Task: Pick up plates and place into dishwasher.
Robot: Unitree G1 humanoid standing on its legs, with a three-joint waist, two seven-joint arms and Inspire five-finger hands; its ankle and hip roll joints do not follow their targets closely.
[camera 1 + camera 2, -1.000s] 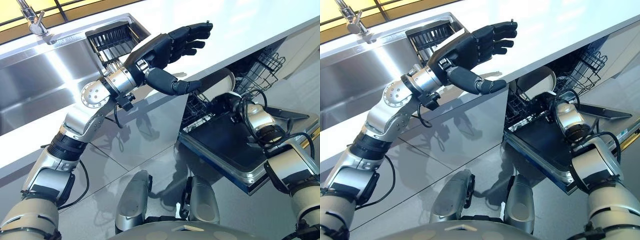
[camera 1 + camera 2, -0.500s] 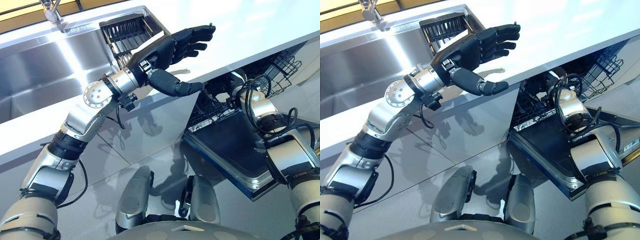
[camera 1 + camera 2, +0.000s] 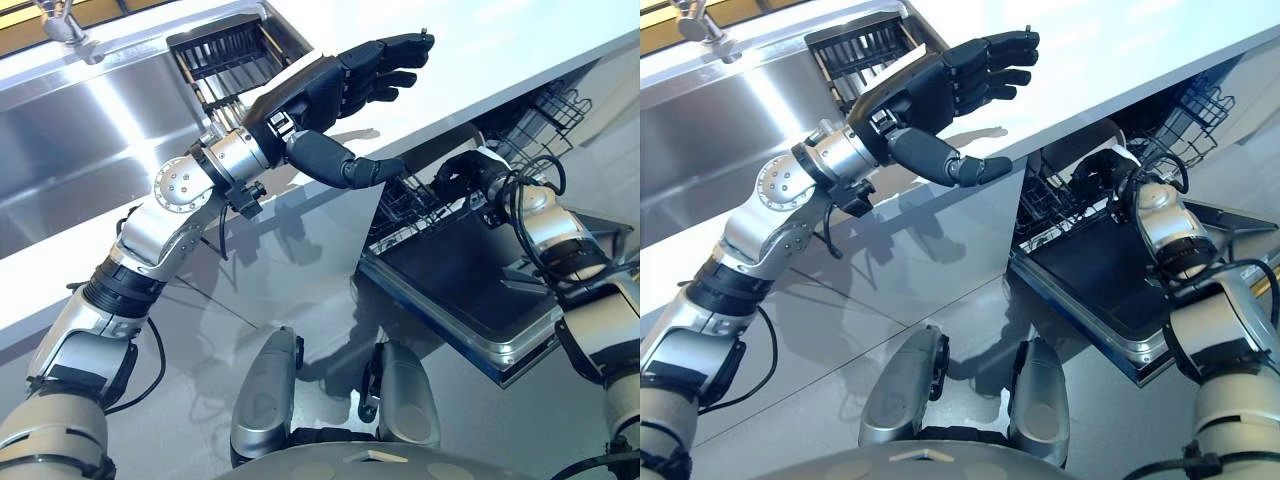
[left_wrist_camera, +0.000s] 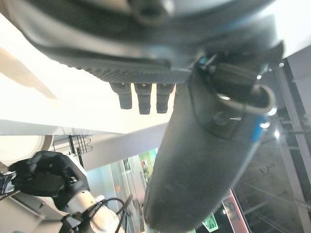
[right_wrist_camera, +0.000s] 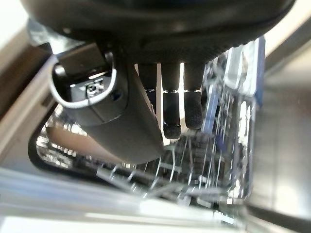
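Since a second ago my right hand (image 3: 1102,172) has pulled back from the rack (image 3: 1055,205); fingers relaxed, empty. Left hand (image 3: 330,85) open. Plates: stiff, slippery, breakable; grip the rim.

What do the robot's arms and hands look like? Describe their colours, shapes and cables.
Both arms are silver-grey, built of rounded segments with black bands at the joints. Black cables loop beside the wrists. The left hand and right hand are dark, with segmented fingers and a thick thumb.

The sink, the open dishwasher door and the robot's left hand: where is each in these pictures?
sink (image 3: 70,150): left eye view, on its steel basin wall.
dishwasher door (image 3: 470,290): left eye view, on its dark inner panel.
left hand (image 3: 310,90): left eye view, on its palm.
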